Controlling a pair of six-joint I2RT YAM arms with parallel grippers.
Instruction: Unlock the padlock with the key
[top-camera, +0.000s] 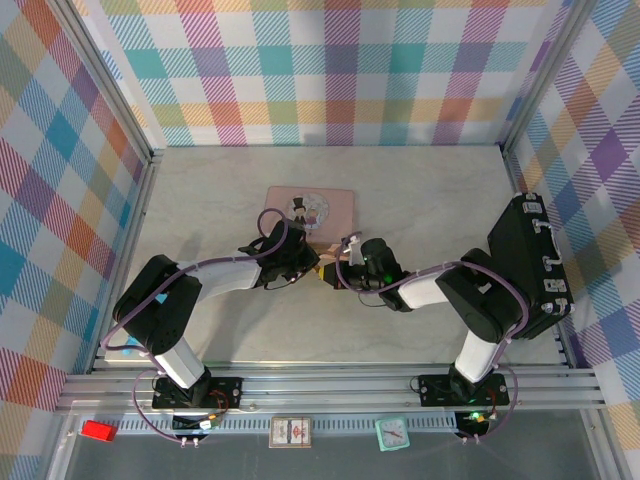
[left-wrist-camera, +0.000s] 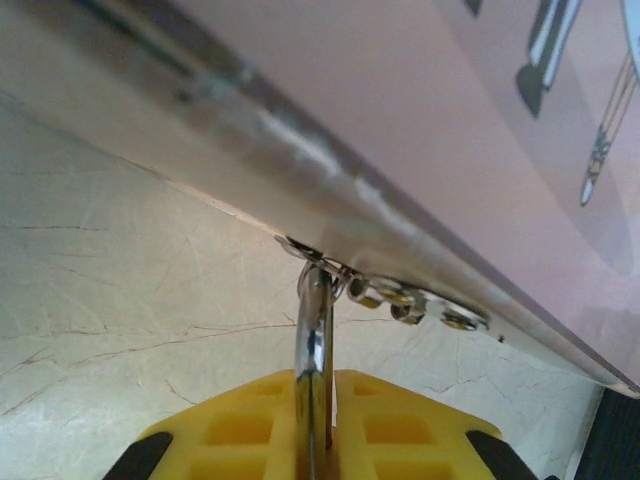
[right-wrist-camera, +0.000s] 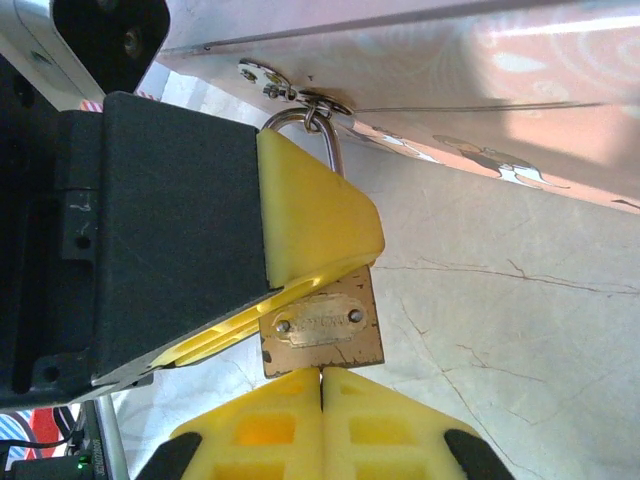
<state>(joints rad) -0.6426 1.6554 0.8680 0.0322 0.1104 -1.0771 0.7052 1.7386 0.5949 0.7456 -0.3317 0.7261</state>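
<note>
The left gripper (left-wrist-camera: 318, 425) clamps the small brass-gold padlock (right-wrist-camera: 322, 330) by its flat sides. The right gripper (right-wrist-camera: 321, 415), at the padlock's six o'clock, is pinched shut. The padlock looks light, stiff and slippery, so it is best held by the body, not the thin silvery shackle (right-wrist-camera: 335, 150).

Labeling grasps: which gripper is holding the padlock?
The left gripper: it clamps the padlock at the shackle end. The right gripper is shut just under the padlock's base.

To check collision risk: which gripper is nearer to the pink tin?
Left. The left gripper clamps the padlock right at the pink tin; the right gripper, shut, sits beyond the padlock's other end.
</note>
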